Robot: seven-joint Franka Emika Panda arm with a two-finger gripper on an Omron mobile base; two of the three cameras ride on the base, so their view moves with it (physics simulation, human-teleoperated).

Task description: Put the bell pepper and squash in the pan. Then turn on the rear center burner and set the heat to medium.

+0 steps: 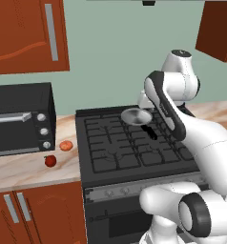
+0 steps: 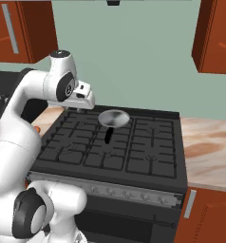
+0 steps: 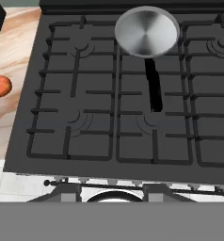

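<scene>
The red bell pepper (image 1: 50, 161) lies on the marble counter left of the range. The pale orange squash (image 1: 65, 145) (image 3: 0, 86) sits just behind it, closer to the stove. The grey pan (image 1: 136, 116) (image 2: 113, 117) (image 3: 147, 31) stands on the grates at the rear centre, its black handle (image 3: 154, 85) pointing to the front. It covers the rear center burner. My gripper (image 2: 81, 108) (image 3: 110, 190) hangs high above the stove's front left. Its tips stand apart with nothing between them.
A black microwave (image 1: 21, 119) stands on the counter (image 1: 34, 174) at the far left. A row of knobs (image 2: 127, 194) (image 1: 116, 192) runs along the range's front panel. Wooden cabinets (image 1: 29, 35) hang above. More counter (image 2: 207, 147) lies right of the range.
</scene>
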